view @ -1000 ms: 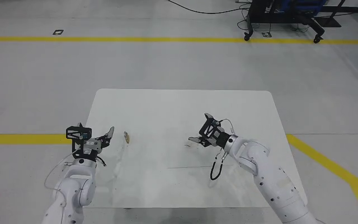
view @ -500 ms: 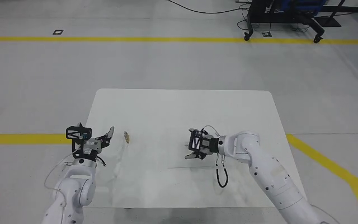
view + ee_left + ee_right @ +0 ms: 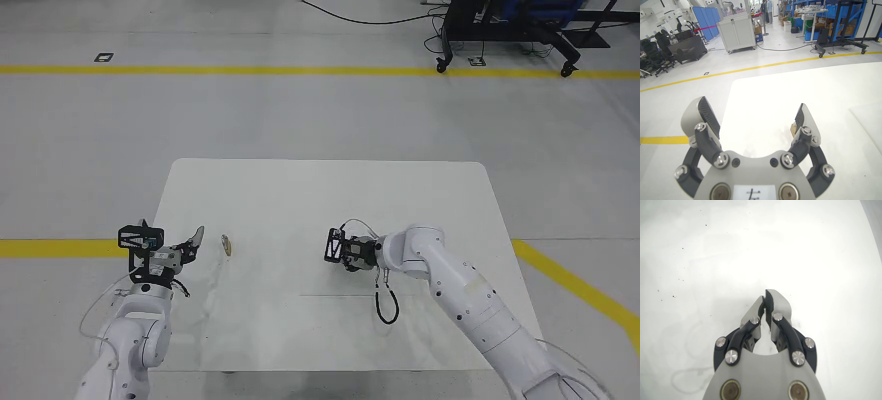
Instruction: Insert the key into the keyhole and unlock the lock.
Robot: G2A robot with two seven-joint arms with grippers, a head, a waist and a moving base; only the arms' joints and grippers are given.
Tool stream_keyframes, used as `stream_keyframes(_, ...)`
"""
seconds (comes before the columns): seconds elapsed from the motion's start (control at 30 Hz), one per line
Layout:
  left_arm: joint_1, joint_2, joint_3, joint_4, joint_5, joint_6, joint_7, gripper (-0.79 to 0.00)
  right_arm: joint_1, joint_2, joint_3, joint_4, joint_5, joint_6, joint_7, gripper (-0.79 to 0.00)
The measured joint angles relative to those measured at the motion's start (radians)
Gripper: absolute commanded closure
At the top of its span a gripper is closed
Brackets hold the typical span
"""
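Movement over the last second is all on your right arm. The right gripper (image 3: pixel 334 247) dipped toward the lower middle of the top view, moving leftward, and now points straight down at the table (image 3: pixel 300 190) near its centre. Its pads are pressed almost together with only a hairline gap. You cannot make out from the wrist view whether the key sits between them, so don't take the pick for granted. The pale speck that lay just beside those fingers a second ago no longer shows on the surface, which hints that it was picked up.

Your left gripper (image 3: pixel 193 240) has not budged. It rests at the left edge of the table, spread wide and holding nothing. The small brass lock (image 3: pixel 228 245) lies flat just beside its far fingertip, untouched.

In my judgement the lock needs steadying first, since key and keyhole are well apart across the table.
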Motion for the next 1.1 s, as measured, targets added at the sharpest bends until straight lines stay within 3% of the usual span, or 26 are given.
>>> stream_keyframes(0.17, 0.000, 0.000, 0.000, 0.000, 0.000, 0.000, 0.000, -0.785, 0.000, 0.008, 0.016, -0.014, 0.004, -0.031, -0.030, 0.000)
stream_keyframes(0.33, 0.000, 0.000, 0.000, 0.000, 0.000, 0.000, 0.000, -0.785, -0.032, 0.028, 0.063, -0.052, -0.028, -0.084, -0.154, 0.000)
stream_keyframes(0.63, 0.000, 0.000, 0.000, 0.000, 0.000, 0.000, 0.000, -0.785, -0.096, 0.065, 0.185, 0.013, -0.027, -0.206, -0.566, 0.000)
stream_keyframes(0.87, 0.000, 0.000, 0.000, 0.000, 0.000, 0.000, 0.000, -0.785, -0.096, 0.064, 0.183, 0.011, -0.029, -0.204, -0.561, 0.000)
stream_keyframes(0.97, 0.000, 0.000, 0.000, 0.000, 0.000, 0.000, 0.000, -0.785, -0.110, 0.062, 0.186, 0.020, 0.035, -0.189, -0.615, 0.000)
stream_keyframes(1.1, 0.000, 0.000, 0.000, 0.000, 0.000, 0.000, 0.000, -0.785, -0.136, 0.069, 0.157, 0.030, 0.194, -0.205, -0.809, 0.000)
